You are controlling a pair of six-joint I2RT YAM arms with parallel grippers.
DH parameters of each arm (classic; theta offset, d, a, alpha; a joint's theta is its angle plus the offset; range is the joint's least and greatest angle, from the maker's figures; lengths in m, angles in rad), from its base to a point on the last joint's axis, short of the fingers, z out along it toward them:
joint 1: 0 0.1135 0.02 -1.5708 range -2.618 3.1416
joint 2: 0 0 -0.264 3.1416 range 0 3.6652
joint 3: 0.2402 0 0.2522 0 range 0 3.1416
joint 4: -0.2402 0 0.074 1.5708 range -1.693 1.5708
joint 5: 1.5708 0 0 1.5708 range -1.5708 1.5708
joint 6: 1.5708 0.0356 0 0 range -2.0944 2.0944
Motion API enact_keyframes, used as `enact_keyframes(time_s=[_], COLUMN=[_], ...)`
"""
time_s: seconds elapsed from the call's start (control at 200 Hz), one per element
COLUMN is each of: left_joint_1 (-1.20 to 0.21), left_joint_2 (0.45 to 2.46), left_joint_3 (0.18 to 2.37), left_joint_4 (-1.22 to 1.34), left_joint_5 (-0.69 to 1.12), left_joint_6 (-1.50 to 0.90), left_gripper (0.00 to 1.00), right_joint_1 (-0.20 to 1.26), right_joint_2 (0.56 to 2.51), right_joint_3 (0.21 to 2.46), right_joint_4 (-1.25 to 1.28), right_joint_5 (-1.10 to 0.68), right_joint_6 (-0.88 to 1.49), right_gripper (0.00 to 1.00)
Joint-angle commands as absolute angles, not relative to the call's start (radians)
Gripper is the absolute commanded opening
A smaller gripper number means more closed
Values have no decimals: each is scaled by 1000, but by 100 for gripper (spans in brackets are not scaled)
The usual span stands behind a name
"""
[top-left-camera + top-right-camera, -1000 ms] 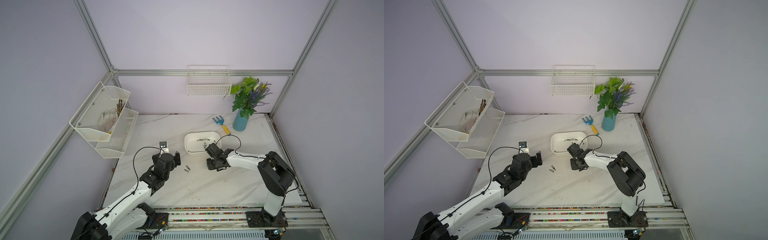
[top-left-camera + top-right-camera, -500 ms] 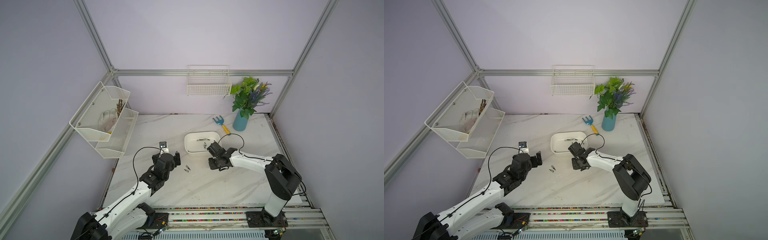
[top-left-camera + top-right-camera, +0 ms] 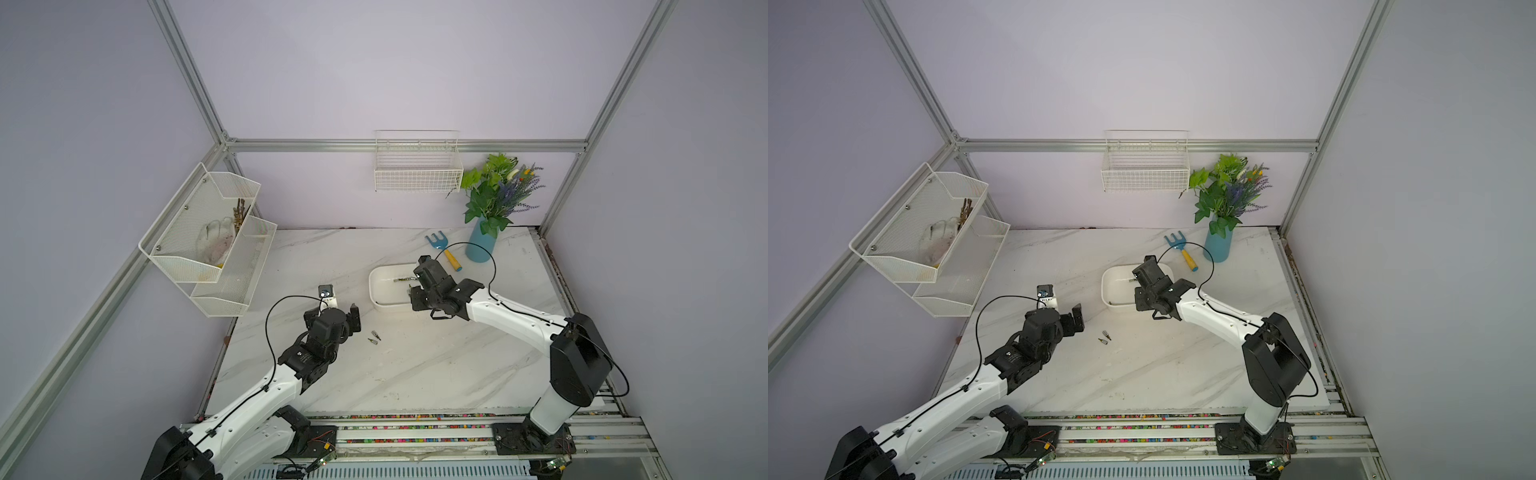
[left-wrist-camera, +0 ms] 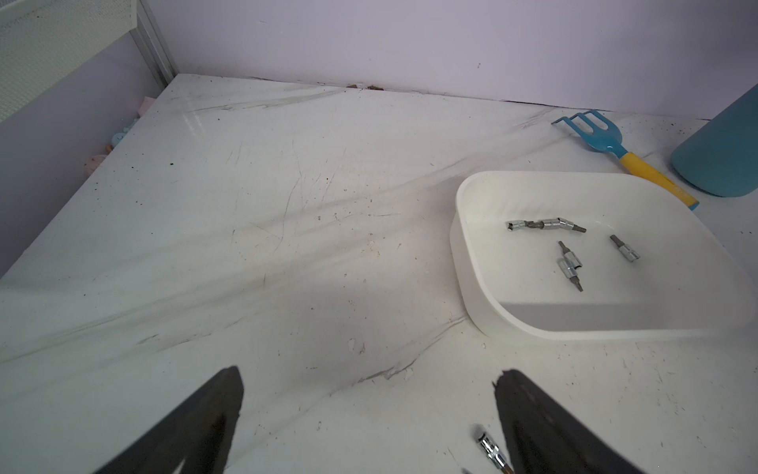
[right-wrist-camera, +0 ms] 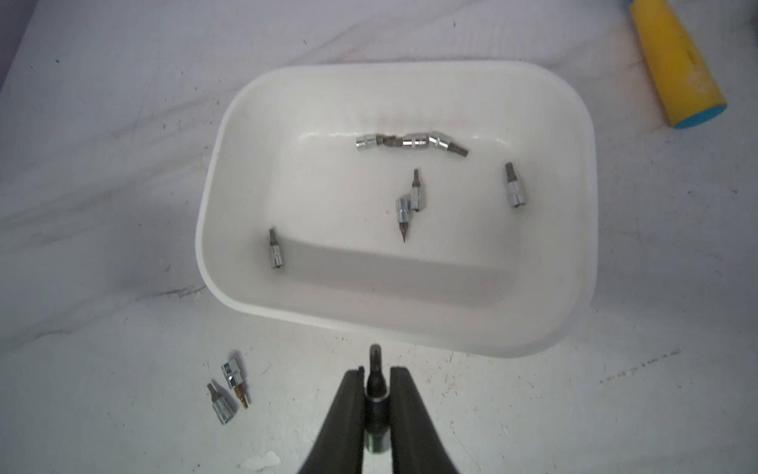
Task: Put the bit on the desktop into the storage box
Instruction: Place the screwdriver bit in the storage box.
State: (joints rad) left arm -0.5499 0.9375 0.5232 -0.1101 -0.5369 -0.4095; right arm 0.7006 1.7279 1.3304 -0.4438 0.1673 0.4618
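Grips the bit (image 5: 376, 396) by its barrel in the narrow right end effector (image 5: 377, 371) (stiff steel, probably light and slick), with left end effector (image 4: 368, 372) wide, empty.

- In both top views the whole scene is seen from high above its front edge, from afar; the tabletop (image 3: 415, 374) (image 3: 1142, 374) is looked down on, toward the back wall (image 3: 332, 199).
- From the left wrist the tabletop is viewed low and slantwise toward the back wall; the storage box (image 4: 461, 254) is caught near.
- From the right wrist the storage box is looked down on steeply, close up; it is shared by all four views.
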Motion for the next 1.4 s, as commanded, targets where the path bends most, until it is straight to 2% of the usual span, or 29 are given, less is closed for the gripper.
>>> enact_keyframes(time_s=[0.0,0.34,0.5,0.65,0.84,0.99,1.21,1.39], left_joint_1=[-543,-543,-543,-543,-543,-544,-550,-611], left_joint_2=[927,939,946,942,939,963,1057,1171], left_joint_3=[522,522,526,530,555,590,633,676], left_joint_4=[-66,-60,-61,-68,-114,-173,-260,-276], left_joint_5=[-531,-512,-505,-500,-472,-370,-244,-203], left_joint_6=[-416,-416,-416,-415,-426,-461,-596,-659], left_gripper=[100,100,100,100,100,100,100,97], right_joint_1=[678,618,607,599,598,598,597,597], right_joint_2=[1805,1955,1930,1834,1649,1490,1329,1272], right_joint_3=[1384,1498,1489,1431,1264,1095,836,737], right_joint_4=[-358,-309,-314,-326,-312,-270,-98,-5], right_joint_5=[181,134,134,138,124,111,181,230], right_joint_6=[444,446,443,430,395,352,295,286], right_gripper=[16,17,38,45,47,48,49,49])
